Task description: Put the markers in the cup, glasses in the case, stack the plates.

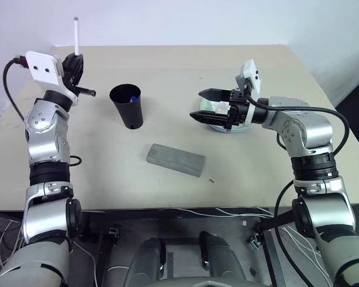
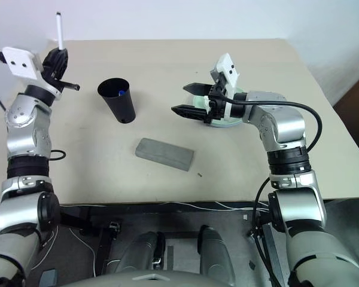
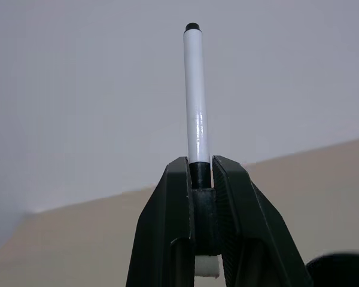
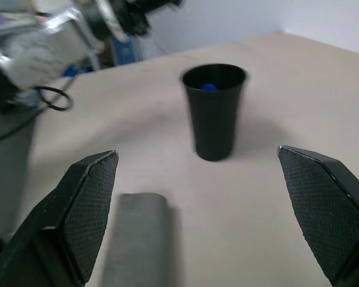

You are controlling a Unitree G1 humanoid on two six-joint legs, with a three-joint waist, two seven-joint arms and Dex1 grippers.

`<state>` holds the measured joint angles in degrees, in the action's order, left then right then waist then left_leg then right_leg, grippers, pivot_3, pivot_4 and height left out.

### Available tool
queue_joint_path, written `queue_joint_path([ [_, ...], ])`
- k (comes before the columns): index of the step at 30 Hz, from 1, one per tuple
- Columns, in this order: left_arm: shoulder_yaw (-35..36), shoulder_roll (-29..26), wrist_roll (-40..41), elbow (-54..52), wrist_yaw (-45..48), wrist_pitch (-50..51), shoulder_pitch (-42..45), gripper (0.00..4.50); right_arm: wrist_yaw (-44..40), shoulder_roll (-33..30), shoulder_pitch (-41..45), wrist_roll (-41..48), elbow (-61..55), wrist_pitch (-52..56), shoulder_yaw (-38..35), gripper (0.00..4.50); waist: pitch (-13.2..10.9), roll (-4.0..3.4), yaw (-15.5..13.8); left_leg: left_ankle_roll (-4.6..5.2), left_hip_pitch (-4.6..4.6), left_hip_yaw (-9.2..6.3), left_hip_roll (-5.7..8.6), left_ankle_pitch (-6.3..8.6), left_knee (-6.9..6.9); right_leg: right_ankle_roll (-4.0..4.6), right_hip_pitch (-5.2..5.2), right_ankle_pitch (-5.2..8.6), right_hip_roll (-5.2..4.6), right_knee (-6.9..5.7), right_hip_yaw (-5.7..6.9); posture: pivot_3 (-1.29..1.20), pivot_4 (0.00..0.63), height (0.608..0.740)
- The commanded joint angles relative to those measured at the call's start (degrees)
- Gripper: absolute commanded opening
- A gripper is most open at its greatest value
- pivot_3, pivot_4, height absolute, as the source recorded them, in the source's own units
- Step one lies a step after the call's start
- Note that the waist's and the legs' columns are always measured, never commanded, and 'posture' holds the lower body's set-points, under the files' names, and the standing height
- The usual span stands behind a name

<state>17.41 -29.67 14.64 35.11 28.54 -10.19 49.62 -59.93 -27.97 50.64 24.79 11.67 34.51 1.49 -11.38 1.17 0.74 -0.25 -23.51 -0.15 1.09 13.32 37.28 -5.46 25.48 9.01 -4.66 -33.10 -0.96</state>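
Beige counter (image 1: 239,155) stretches out below us, with a pale wall behind it.

Our left pincer (image 1: 73,64) is raised at the counter's far left. Its jaws are pinched tight on the black-capped end of a marker (image 3: 196,101). That marker stands nearly upright, its white barrel rising above the fingers against the wall.

Just to the right of that pincer, apart from it, the black cup (image 1: 128,106) stands upright on the counter. A blue cap (image 1: 133,97) shows inside it, near the rim; that is the other marker, already in the cup.

Our right pincer (image 1: 204,104) hovers over the counter's right half, pointing left toward the cup. Its two fingers (image 4: 88,206) are spread wide and hold nothing. Between them, in the right wrist view, we see the cup straight ahead and well apart.

Directly behind this pincer lie the plates (image 2: 227,122), seen as a pale mint rim on the counter. The pincer and wrist hide most of them, so we cannot tell how they sit. Something white (image 1: 220,108) rests there too; we cannot tell what it is.

Nearer to us, between the two arms, the grey case (image 1: 175,159) lies flat and closed, set at a slant. It is in front of the cup and apart from it.
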Motion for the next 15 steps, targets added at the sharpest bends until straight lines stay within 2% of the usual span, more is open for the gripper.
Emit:
queue_joint_path([
  [1,0.3,0.5,2.7,2.1,4.6,-3.3,4.2,0.19,0.7,0.4,1.4,-0.2,-0.7,-1.6,-0.5,4.5,0.0,0.0,0.0,0.0,0.0,0.0,0.0,0.0,-0.01,0.0,0.0,0.0,0.02,0.0,0.0,0.0,0.15,0.733],
  [15,0.2,6.7,4.1,22.5,15.6,-9.1,13.1,0.19,1.3,-0.5,1.6,-1.0,-1.2,-1.6,-0.7,4.5,0.0,0.0,0.1,0.02,0.0,0.01,0.04,-0.01,0.02,-0.05,-0.01,0.0,0.04,-0.01,0.0,0.0,0.15,0.733],
])
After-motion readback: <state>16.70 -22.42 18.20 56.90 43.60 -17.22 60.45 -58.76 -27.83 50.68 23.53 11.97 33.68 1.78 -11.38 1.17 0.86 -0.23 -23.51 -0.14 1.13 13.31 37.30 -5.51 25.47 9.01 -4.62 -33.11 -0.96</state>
